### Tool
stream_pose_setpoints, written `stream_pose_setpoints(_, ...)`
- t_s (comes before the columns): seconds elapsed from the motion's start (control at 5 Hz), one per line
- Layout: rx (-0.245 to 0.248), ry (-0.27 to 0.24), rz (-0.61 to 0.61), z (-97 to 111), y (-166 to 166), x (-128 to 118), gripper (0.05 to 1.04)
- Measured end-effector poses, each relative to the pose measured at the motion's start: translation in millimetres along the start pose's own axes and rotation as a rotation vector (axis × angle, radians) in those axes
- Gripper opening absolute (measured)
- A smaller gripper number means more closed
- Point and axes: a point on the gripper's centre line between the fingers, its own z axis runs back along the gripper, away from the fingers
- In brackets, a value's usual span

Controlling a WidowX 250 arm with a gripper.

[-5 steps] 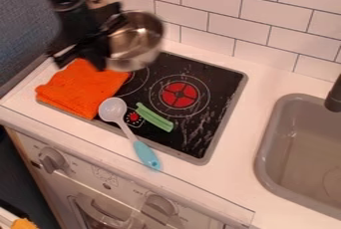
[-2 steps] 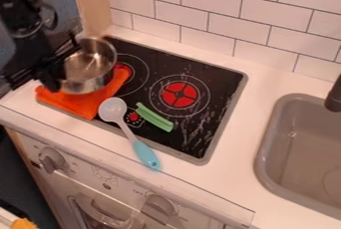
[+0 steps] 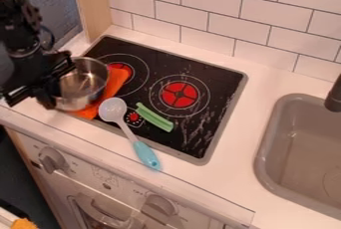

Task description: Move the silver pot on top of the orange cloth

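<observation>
My gripper (image 3: 51, 89) is at the left, at the near side of the silver pot (image 3: 85, 84), shut on the pot's edge or handle; the exact grip is hidden. Upright and open-topped, the pot covers much of the orange cloth (image 3: 116, 82). Cloth shows to the pot's right and as a strip below it. Whether the pot's base touches the cloth or hovers slightly above cannot be told.
A spoon (image 3: 129, 132) with a blue handle and a green object (image 3: 155, 117) lie on the black stovetop (image 3: 208, 89), right of the cloth. The grey sink (image 3: 299, 153) is at the right; a tiled wall (image 3: 226, 19) stands behind.
The pot has travelled left and down with my gripper, from above the back of the stove to over the cloth. Spoon, green object and cloth have stayed where they were.
</observation>
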Motion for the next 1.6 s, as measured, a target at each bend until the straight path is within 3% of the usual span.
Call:
stream_pose_setpoints(0.2, -0.004, -0.003, 0.026, 2.2, -3.1, 3.3, 0.287)
stream_pose_setpoints(0.6, 0.005, 0.01, 0.022, 2.3, -3.4, 0.1, 0.878)
stream_pose_setpoints(0.8, 0.013, 0.022, 0.017, 2.4, -4.7, -3.9, 1.014)
stream_pose_setpoints(1.0, 0.023, 0.032, 0.011, 12.1, -4.2, -6.4, 1.009)
stream_pose_setpoints(1.2, -0.017, -0.039, 0.024, 56.7, -10.0, -2.4, 1.004)
stream_pose_setpoints(1.4, -0.053, -0.08, 0.037, 85.6, -14.5, -0.1, 1.003)
stream_pose_setpoints(1.6, -0.053, -0.08, 0.037, 85.9, -14.7, 0.1, 1.003)
